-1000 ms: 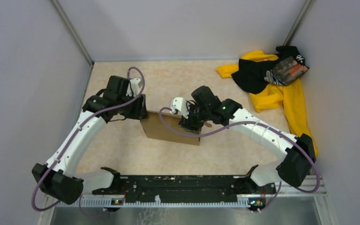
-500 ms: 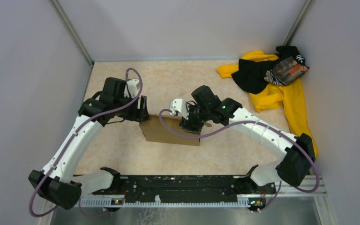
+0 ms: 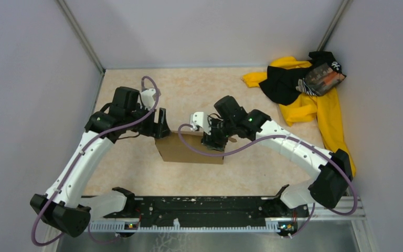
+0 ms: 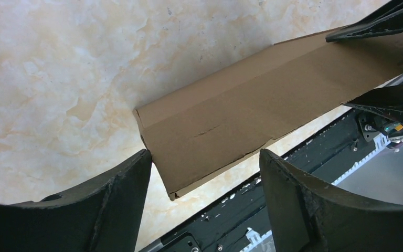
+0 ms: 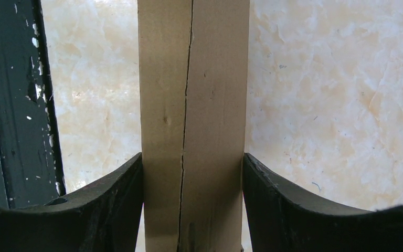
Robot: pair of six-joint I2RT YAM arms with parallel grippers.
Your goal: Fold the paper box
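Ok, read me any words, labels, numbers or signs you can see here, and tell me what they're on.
No legible text anywhere.
The paper box: plain brown, no print in any view.
A white mark on the black cloth of the cloth pile: too small to read.
A striped packet on that pile: blurred, unreadable.

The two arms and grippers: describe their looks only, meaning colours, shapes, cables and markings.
Both the left arm and right arm have white curved links with black joint housings. A purple cable loops along each. The left gripper and right gripper are mostly black, with broad, curved matte fingers. A small green light glows on the right wrist.
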